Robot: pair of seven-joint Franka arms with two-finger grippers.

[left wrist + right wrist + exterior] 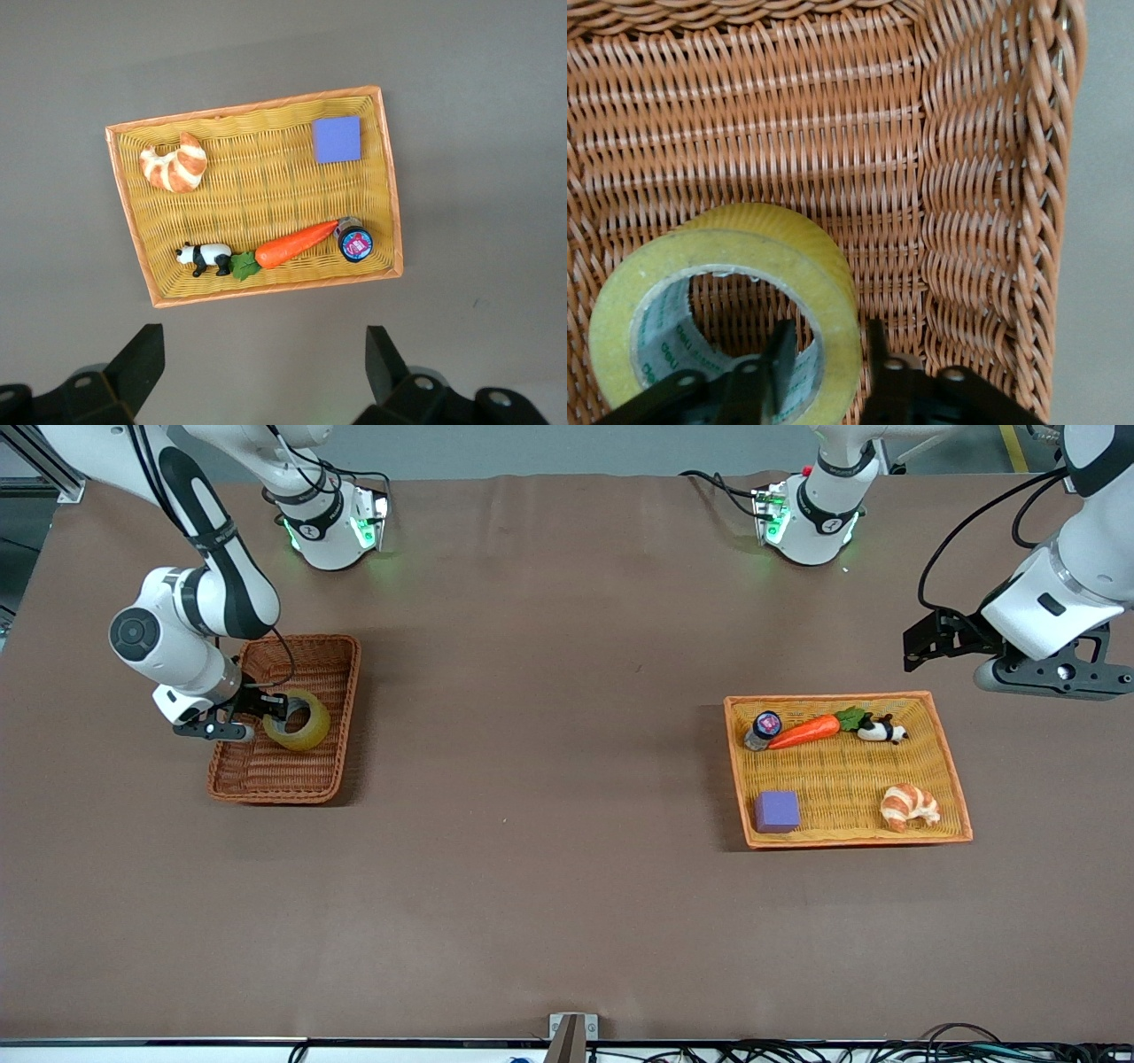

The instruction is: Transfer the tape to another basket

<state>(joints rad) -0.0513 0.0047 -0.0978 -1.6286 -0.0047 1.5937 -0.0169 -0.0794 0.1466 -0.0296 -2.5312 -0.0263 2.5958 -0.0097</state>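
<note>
The tape [307,729], a yellowish ring with a grey core, lies inside the dark reddish-brown wicker basket [266,790] at the right arm's end of the table. My right gripper [276,712] is opening around the tape's wall. In the right wrist view, one finger is inside the ring and one outside [828,341], with the tape [726,248] on the basket floor [788,115]. My left gripper [926,642] waits open and empty above the table beside the orange tray. Its fingers stand wide apart in the left wrist view [266,363].
The orange-rimmed woven tray [850,697] at the left arm's end holds a carrot [804,731], a toy panda [881,731], a small jar [764,729], a purple block [777,811] and a croissant [908,806]. The tray also shows in the left wrist view [248,108].
</note>
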